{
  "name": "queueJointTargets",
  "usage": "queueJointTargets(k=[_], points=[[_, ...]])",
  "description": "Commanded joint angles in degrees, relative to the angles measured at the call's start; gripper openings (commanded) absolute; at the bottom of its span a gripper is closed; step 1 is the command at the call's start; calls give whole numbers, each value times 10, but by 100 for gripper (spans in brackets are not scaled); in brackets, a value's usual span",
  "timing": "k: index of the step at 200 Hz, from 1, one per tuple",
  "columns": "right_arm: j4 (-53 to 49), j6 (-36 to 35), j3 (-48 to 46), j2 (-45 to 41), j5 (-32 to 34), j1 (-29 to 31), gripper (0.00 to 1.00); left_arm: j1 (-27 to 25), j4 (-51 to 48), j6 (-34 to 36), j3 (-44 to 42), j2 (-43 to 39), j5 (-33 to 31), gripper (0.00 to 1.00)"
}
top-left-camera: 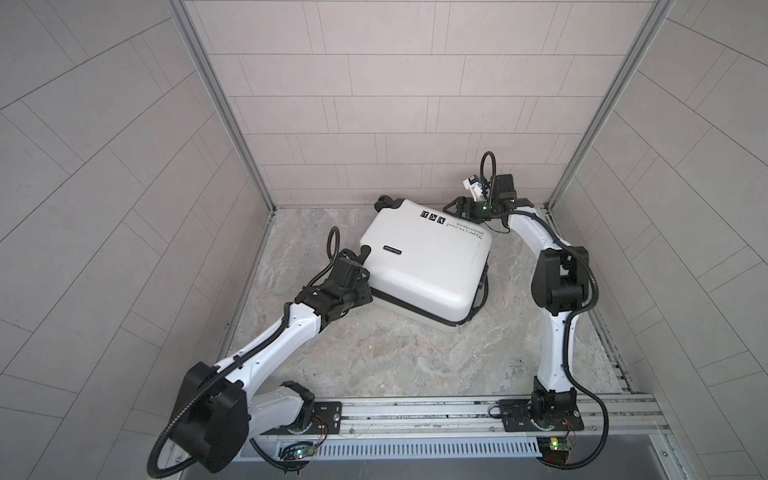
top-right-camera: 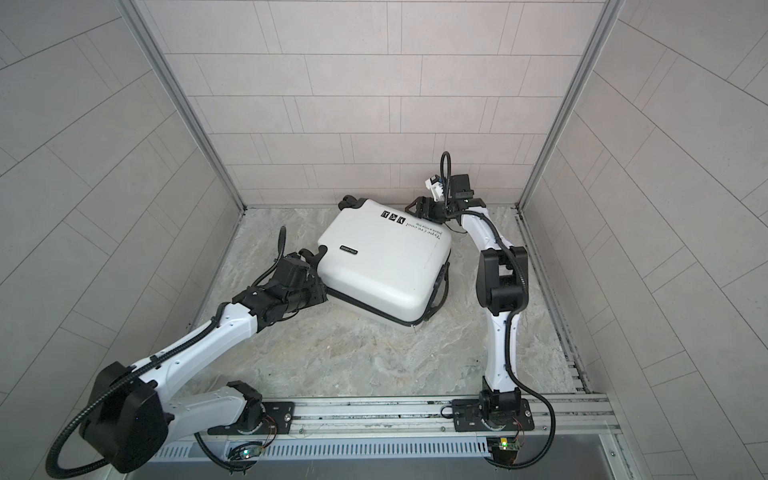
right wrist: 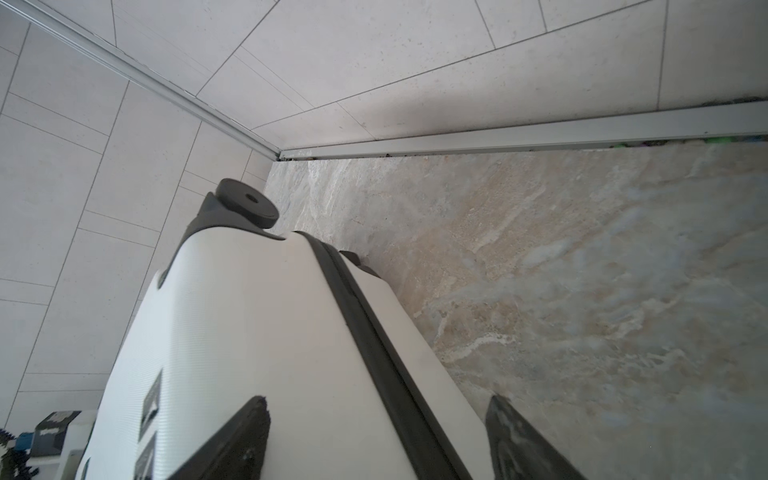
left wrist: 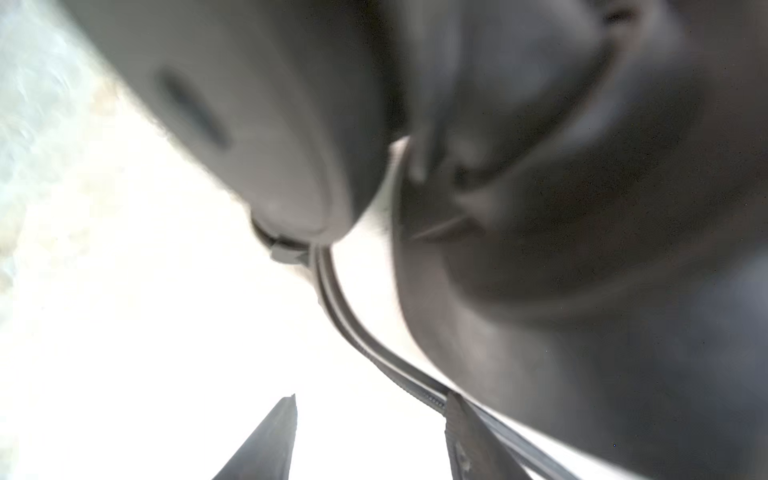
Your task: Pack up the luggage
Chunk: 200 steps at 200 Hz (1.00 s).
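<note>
The luggage [top-left-camera: 424, 266] [top-right-camera: 382, 262] is a white hard-shell suitcase. It lies flat and closed on the marble floor, with its black script and three stickers toward the back wall. My left gripper [top-left-camera: 365, 284] [top-right-camera: 322, 289] is at its left edge beside a black wheel. In the left wrist view this gripper [left wrist: 372, 397] is open, and one fingertip [left wrist: 457, 415] is touching the zipper band [left wrist: 353, 332]. My right gripper [top-left-camera: 451, 208] [top-right-camera: 413, 206] is at the far right corner. It [right wrist: 378, 400] is open and straddles the shell's edge [right wrist: 249, 332] and black zipper seam [right wrist: 361, 332].
Tiled walls close the cell at the back [top-left-camera: 374, 124] and on both sides. A metal rail [top-left-camera: 415, 409] carrying both arm bases runs along the front. The marble floor [top-left-camera: 395, 361] lies bare between rail and luggage. A black spinner wheel [right wrist: 245, 203] sticks out toward the back corner.
</note>
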Motion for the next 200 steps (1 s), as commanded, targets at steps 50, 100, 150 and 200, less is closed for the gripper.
queueJointTargets(k=[50, 100, 150, 200], points=[[34, 40, -180, -135, 79, 46, 83, 58, 64, 66, 160, 171, 64, 62], [83, 83, -292, -199, 130, 69, 84, 74, 34, 101, 290, 286, 84, 62], [102, 113, -365, -272, 187, 105, 84, 102, 8, 119, 400, 382, 115, 63], [93, 116, -408, -330, 232, 129, 85, 111, -12, 131, 474, 443, 136, 63]])
